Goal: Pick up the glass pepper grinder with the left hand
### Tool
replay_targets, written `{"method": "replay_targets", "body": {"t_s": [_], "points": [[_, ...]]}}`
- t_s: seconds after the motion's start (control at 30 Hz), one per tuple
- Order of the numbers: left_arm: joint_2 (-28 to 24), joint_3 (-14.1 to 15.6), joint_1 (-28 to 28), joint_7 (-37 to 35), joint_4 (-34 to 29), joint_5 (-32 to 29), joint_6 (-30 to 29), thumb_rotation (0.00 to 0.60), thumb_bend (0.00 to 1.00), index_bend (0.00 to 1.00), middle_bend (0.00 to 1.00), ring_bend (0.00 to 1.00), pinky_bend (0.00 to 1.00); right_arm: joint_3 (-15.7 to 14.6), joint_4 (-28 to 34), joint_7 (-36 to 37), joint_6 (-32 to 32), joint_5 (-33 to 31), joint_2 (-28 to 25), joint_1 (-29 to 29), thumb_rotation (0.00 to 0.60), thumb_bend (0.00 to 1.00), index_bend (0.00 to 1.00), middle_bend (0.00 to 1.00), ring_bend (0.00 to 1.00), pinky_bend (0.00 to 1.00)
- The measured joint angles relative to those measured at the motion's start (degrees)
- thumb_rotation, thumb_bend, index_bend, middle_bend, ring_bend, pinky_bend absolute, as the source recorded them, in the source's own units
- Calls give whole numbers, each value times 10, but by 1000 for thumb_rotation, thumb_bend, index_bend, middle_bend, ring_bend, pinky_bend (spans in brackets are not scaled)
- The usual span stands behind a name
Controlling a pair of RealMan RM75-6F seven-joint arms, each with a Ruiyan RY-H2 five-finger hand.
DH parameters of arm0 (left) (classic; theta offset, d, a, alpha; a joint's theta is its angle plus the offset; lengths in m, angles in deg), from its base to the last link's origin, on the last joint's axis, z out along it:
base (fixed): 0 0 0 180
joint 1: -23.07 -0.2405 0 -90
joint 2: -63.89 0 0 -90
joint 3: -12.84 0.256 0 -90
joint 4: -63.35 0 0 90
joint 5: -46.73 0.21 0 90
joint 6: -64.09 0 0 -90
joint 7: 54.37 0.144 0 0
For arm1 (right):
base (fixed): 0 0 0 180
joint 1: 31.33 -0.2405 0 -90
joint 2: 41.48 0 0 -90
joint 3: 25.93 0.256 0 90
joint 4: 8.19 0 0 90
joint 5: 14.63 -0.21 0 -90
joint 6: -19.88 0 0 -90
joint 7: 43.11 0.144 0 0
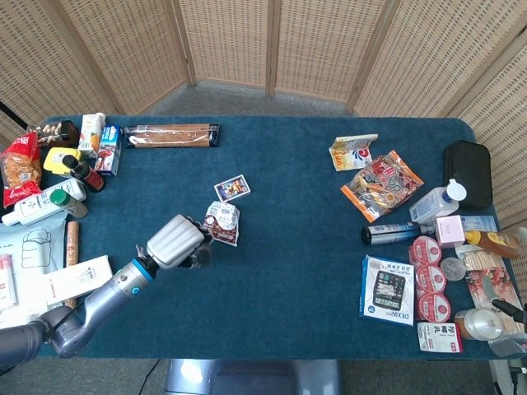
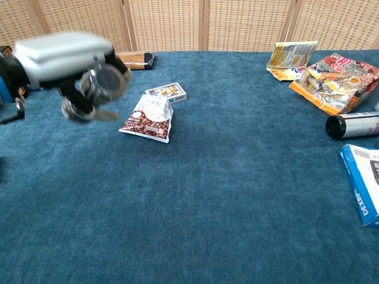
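Step in hand: lift. We see left hand clamped around glass pepper grinder, fingers wrapped on body, grinder clear of blue table, above and left of small snack packet. Right hand only partly visible, at far right edge. We judge next move: hold grip firm, steady grinder aloft.

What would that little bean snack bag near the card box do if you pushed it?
The small snack bag looks like thin crinkled foil, so it would probably slide easily across the blue cloth and crumple, not stay stiff. It lies flat, so rolling seems unlikely. Pushed away from the robot, it might bump the card box just behind it.
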Motion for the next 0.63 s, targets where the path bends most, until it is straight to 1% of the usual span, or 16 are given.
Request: {"method": "replay_targets", "body": {"t_s": [0.3,0.5,0.63], "points": [[-72,-69,12,16,-78,-22,-23,600,273,876,726,828,702,-1,-26,20,11,-2,26,-7,561,323,0,0,0,0],[-88,-115,22,9,-107,-41,-46,600,270,867,719,825,693,-3,-37,30,11,-2,33,-7,564,322,0,0,0,0],[-96,-132,26,7,-115,-47,-61,600,266,867,718,823,689,-4,-38,32,14,-5,31,-6,565,322,0,0,0,0]]}}
